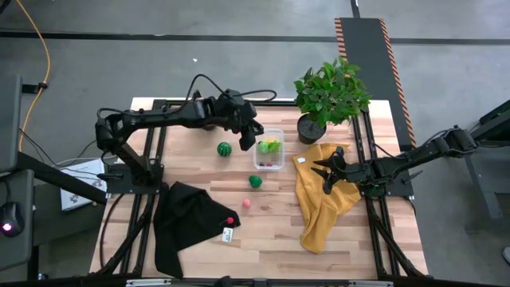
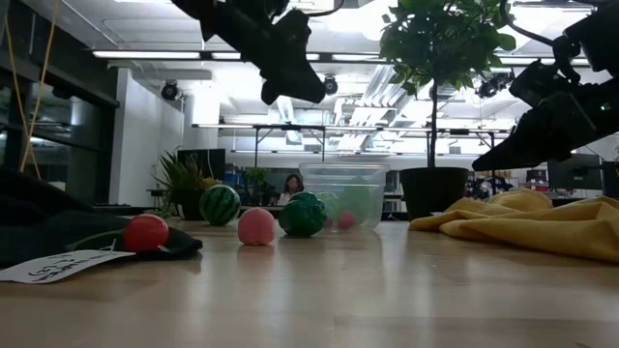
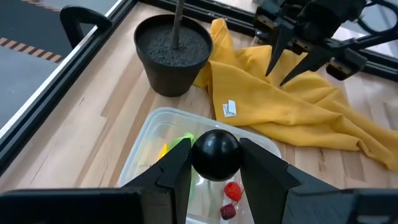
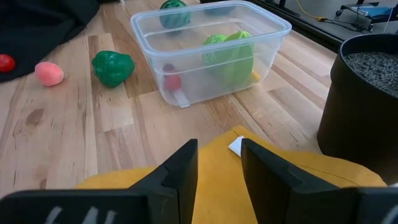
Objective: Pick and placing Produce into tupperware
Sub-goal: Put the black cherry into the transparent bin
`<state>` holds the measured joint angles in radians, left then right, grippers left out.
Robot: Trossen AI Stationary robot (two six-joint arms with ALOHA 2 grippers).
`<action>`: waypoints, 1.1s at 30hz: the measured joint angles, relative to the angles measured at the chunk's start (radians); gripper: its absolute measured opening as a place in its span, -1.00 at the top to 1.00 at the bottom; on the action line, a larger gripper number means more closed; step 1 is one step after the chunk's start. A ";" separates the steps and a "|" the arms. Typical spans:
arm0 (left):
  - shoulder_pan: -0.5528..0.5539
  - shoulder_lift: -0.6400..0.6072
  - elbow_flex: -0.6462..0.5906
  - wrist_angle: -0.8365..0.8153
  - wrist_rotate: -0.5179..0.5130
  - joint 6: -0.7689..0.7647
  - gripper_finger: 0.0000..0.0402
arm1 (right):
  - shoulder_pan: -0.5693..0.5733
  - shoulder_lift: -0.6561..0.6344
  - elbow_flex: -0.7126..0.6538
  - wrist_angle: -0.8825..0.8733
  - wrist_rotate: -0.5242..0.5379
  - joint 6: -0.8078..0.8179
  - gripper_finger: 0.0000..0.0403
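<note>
The tupperware (image 1: 269, 148) sits on the bare wood just beside the plant pot (image 1: 311, 128), on the side away from the yellow cloth (image 1: 323, 199). It already holds a leafy green piece (image 4: 229, 53), a yellow piece (image 3: 163, 150) and small red ones (image 3: 232, 191). Outside the tupperware, the striped melon (image 1: 225, 148) lies near its far side from the pot. A dark-green piece (image 1: 255, 182) and a pink piece (image 1: 246, 203) lie on the wood a little further out, and a red ball (image 1: 231, 220) rests on the black cloth (image 1: 187, 223), well apart.

The left gripper (image 1: 249, 137) hangs over the tupperware's edge nearest the melon, its fingers (image 3: 168, 169) holding a dark round piece between them. The right gripper (image 1: 328, 176) waits above the yellow cloth, parted and empty.

Assessment: the step in hand appears to be placing the held dark round piece into the tupperware. The round piece may roll, so the fingers should hold it squarely until release. The piece should clear the container wall on the way in, and release should come low over the open interior.
</note>
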<state>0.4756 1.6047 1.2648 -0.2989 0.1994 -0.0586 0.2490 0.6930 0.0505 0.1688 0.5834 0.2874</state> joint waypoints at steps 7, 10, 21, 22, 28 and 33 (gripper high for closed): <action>0.018 0.000 0.000 0.012 0.082 0.024 0.44 | 0.000 0.000 0.000 0.000 0.000 0.000 0.43; 0.016 0.000 0.000 0.012 0.150 0.040 0.44 | 0.000 0.000 0.000 -0.001 0.000 0.000 0.43; 0.016 0.000 0.000 0.011 0.191 0.078 0.44 | 0.000 0.000 0.000 -0.001 0.000 0.000 0.43; 0.016 0.000 0.000 0.010 0.187 0.079 0.44 | 0.000 0.000 0.000 -0.001 0.000 0.000 0.43; 0.016 0.000 0.000 -0.010 0.181 0.081 0.44 | 0.000 0.000 0.000 -0.001 0.000 0.000 0.43; 0.015 0.000 0.018 -0.081 0.159 0.105 0.44 | 0.000 0.000 0.000 -0.001 0.000 0.000 0.43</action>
<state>0.4908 1.6047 1.2831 -0.3801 0.3582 0.0469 0.2493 0.6930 0.0505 0.1680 0.5831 0.2874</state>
